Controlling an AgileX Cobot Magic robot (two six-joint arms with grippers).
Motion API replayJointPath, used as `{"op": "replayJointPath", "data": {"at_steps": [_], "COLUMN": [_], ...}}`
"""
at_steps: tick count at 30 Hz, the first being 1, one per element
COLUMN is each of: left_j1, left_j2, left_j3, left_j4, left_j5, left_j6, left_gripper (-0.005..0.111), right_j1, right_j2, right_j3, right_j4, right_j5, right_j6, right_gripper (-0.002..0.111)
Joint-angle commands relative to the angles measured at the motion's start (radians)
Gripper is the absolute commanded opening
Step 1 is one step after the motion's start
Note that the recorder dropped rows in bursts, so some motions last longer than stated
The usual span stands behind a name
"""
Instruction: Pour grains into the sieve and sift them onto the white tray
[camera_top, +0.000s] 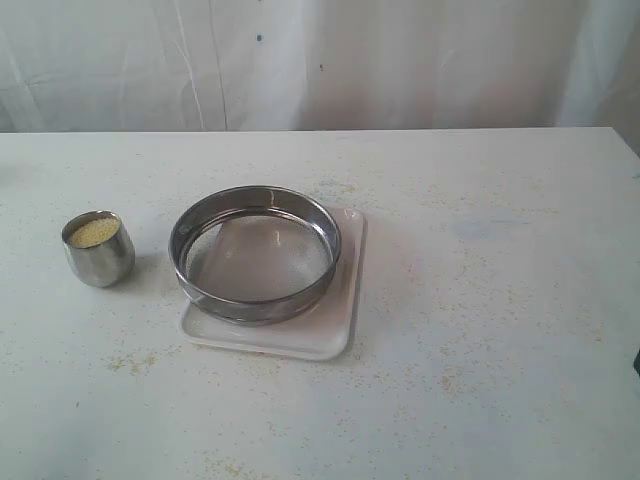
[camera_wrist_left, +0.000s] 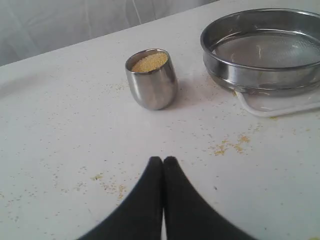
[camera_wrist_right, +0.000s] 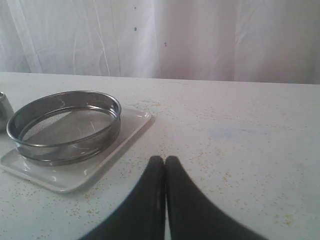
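Yellow grains (camera_top: 92, 232) (camera_wrist_left: 149, 62) fill a small steel cup (camera_top: 98, 250) (camera_wrist_left: 152, 80) standing upright on the table, left of the sieve. The round steel-rimmed sieve (camera_top: 255, 252) (camera_wrist_left: 262, 47) (camera_wrist_right: 64, 125) rests on the white tray (camera_top: 330, 335) (camera_wrist_left: 280, 104) (camera_wrist_right: 75, 177); its mesh looks bare. My left gripper (camera_wrist_left: 163, 160) is shut and holds nothing, well short of the cup. My right gripper (camera_wrist_right: 164, 159) is shut too, empty, high over the table, well away from the tray. Neither gripper shows in the exterior view.
Scattered grains (camera_wrist_left: 230, 146) speckle the white tabletop (camera_top: 500, 280) around the tray and cup. A white curtain (camera_top: 320, 60) hangs behind the table's far edge.
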Motion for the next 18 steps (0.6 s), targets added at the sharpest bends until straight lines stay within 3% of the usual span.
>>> {"op": "replayJointPath", "data": {"at_steps": [1, 4, 10, 14, 18], "left_j1": [0.003, 0.003, 0.003, 0.000, -0.021], "left_j2": [-0.005, -0.005, -0.005, -0.005, -0.005], "left_j3": [0.004, 0.004, 0.004, 0.004, -0.215], "left_j4": [-0.141, -0.250, -0.255, -0.266, -0.034], "left_j5": [-0.058, -0.138, -0.223, -0.272, -0.151], "left_j6": [-0.114, -0.205, -0.227, -0.393, -0.473], "left_gripper": [0.000, 0.000, 0.000, 0.000, 0.000], "right_j1": [-0.005, -0.005, -0.005, -0.005, -0.005], "right_j2": [-0.006, -0.006, -0.006, -0.006, -0.006], "right_j3": [0.005, 0.005, 0.005, 0.005, 0.005], "right_j4": [-0.001, -0.001, -0.001, -0.001, -0.001], "right_j5": [-0.009, -0.009, -0.009, -0.009, -0.009], "right_j6": [0.004, 0.004, 0.004, 0.004, 0.004], "right_gripper": [0.000, 0.000, 0.000, 0.000, 0.000]}}
